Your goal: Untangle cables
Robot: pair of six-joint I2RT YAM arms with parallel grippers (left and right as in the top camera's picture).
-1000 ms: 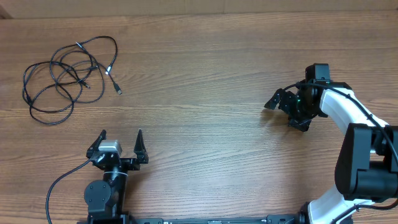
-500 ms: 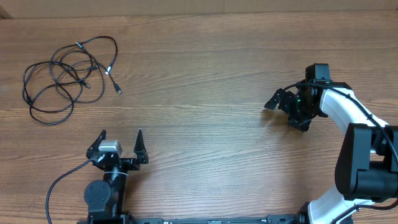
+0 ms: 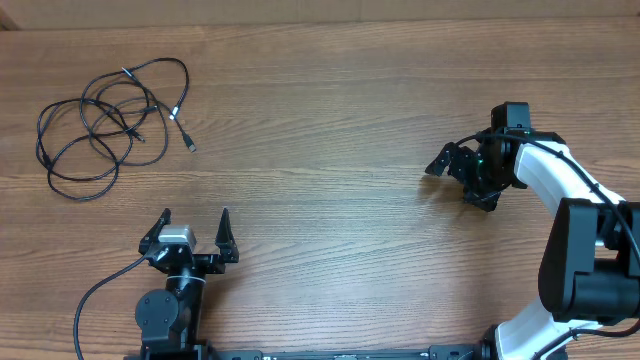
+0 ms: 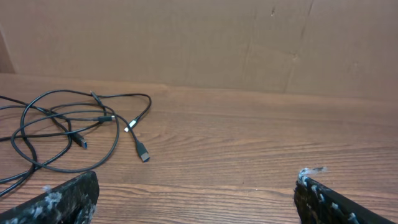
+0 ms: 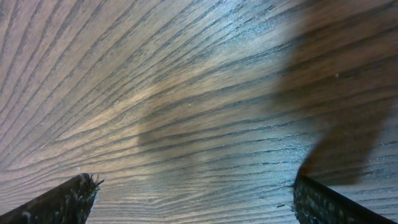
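Note:
The cables [image 3: 120, 112] are thin black cords lying in a loose tangle of loops at the table's far left. One plug end [image 3: 190, 146] trails off toward the right. In the left wrist view the tangle [image 4: 68, 121] lies ahead and to the left, with a plug [image 4: 142, 152] pointing my way. My left gripper [image 3: 195, 214] stands open near the front edge, well short of the cables, nothing between its fingers [image 4: 194, 180]. Far off at the right, my right gripper [image 3: 460, 182] is open, low over bare wood [image 5: 193, 182].
A brown cardboard wall [image 4: 199, 43] runs along the table's far edge behind the cables. The wooden tabletop [image 3: 320, 120] stretches between the two arms. The left arm's own thick black wire [image 3: 95, 295] curves off its base at the front left.

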